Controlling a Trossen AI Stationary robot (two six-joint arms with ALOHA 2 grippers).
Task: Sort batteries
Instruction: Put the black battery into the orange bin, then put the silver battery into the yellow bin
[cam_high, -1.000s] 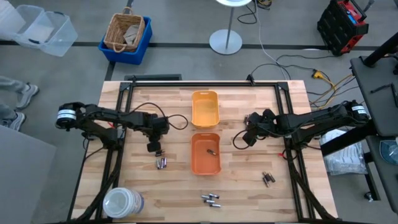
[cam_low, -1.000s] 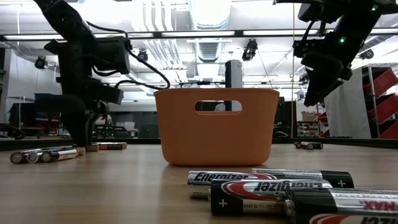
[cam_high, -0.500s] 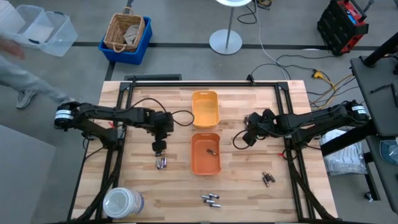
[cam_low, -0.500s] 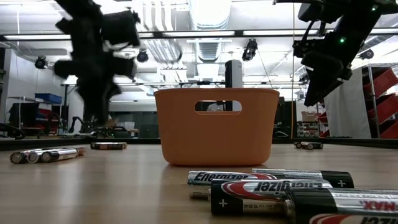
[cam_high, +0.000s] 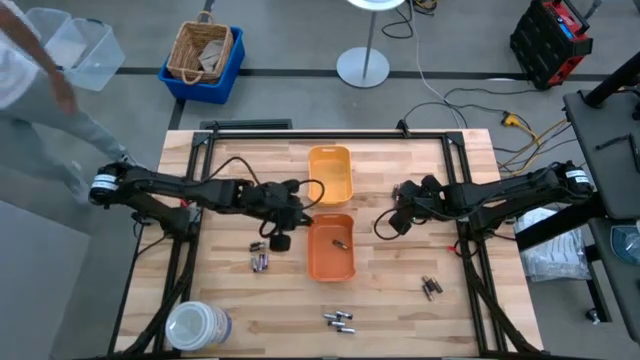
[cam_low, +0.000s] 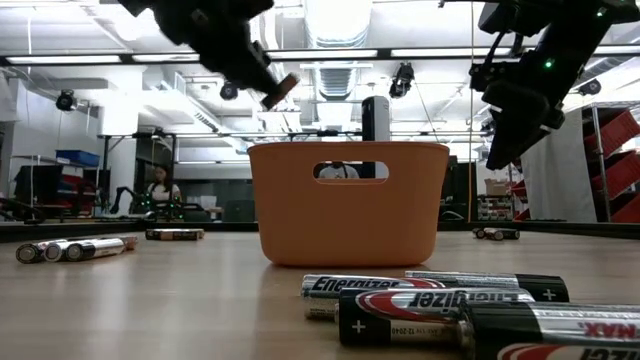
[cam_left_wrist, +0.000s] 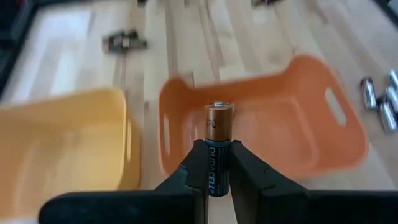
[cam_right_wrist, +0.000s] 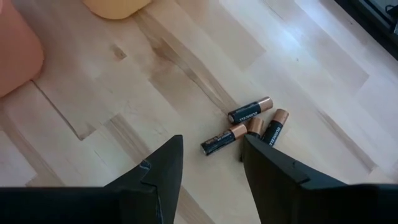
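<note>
At the high view's upper left, a blurred person (cam_high: 40, 90) is cut by the edge. In the low view's lower right, the black-labelled cylindrical battery (cam_low: 560, 335) runs off-frame.

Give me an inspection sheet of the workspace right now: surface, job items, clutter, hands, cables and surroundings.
Surface: wooden table.
Job's things: orange tray holding one battery; yellow tray behind it; loose batteries left of the orange tray, more at the front and right.
Clutter: white lidded container at the front left corner.
Hands: left hand shut on a copper-topped battery beside the orange tray; right hand open, above the table right of the trays.
Cables: black cable looping on the left arm.
Surroundings: blurred person, wicker basket.
</note>
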